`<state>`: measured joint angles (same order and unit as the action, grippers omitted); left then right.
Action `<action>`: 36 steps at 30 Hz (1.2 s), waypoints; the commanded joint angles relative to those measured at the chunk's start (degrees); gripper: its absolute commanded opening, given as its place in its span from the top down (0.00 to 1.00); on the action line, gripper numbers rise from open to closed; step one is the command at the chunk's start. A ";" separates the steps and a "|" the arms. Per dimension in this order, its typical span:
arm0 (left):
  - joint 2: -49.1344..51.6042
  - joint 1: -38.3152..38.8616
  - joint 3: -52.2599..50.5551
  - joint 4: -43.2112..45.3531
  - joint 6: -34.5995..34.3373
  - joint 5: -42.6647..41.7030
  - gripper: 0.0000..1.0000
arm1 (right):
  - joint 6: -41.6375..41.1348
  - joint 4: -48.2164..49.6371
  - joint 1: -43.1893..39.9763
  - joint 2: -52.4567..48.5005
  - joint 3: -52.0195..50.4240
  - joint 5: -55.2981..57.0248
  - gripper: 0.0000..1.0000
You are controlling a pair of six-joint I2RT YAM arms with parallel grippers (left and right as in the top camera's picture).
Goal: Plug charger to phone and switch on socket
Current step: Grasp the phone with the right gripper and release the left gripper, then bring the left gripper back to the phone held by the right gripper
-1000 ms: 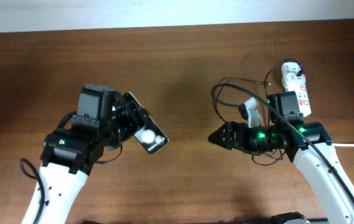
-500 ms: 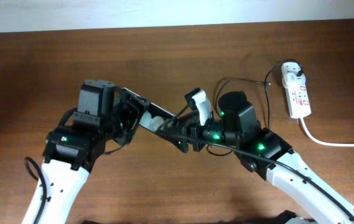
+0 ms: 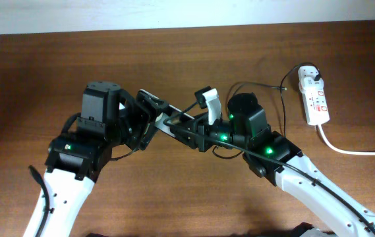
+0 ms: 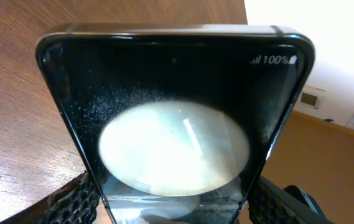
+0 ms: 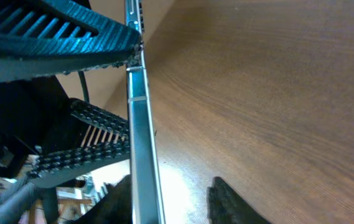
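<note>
My left gripper (image 3: 139, 124) is shut on the phone (image 3: 153, 104), a flat black slab held up off the table and tilted. In the left wrist view the phone (image 4: 173, 93) fills the frame with its lit screen, and the left gripper (image 4: 173, 208) clamps its lower sides. My right gripper (image 3: 174, 124) reaches in from the right and straddles the phone's thin silver edge (image 5: 140, 143). The right gripper (image 5: 173, 208) is open: one finger lies beside the edge, the other stands apart. The white socket (image 3: 314, 100) lies far right. The charger's black cable (image 3: 266, 86) loops beside it; its plug tip is hidden.
A thick white cord (image 3: 355, 151) runs from the socket off the right edge. A white adapter (image 3: 310, 75) sits at the socket's far end. The brown wooden table (image 3: 42, 79) ends at a pale wall strip along the back.
My right arm has swung left from beside the socket to the phone, and its jaws have narrowed around the phone's edge. The left gripper has tilted the phone up towards it.
</note>
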<state>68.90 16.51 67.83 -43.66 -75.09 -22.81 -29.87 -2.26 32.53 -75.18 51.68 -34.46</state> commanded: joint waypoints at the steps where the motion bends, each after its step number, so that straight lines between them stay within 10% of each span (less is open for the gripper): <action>1: -0.35 -0.17 1.33 0.52 -0.79 -1.62 0.26 | -1.11 0.42 0.46 -0.11 0.61 -1.14 0.70; 16: -0.42 -0.20 1.33 -3.89 -0.11 4.70 0.02 | -2.64 0.37 0.39 -0.09 0.63 -5.90 0.96; 23: -15.37 -17.29 1.38 -22.12 28.48 7.69 0.01 | -14.73 -3.65 -4.74 -0.09 0.63 -6.10 0.96; 29: -23.30 -20.17 0.83 -42.82 28.41 23.89 0.01 | -28.26 -10.84 -6.51 -0.09 0.61 -6.12 0.96; 36: -23.23 -20.15 -11.15 -33.73 10.93 7.37 0.01 | -29.18 -14.29 -6.51 -0.09 0.61 -8.63 0.96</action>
<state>45.71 -3.38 60.84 -80.49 -57.84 -6.04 -58.72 -16.56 26.06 -75.61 51.64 -40.40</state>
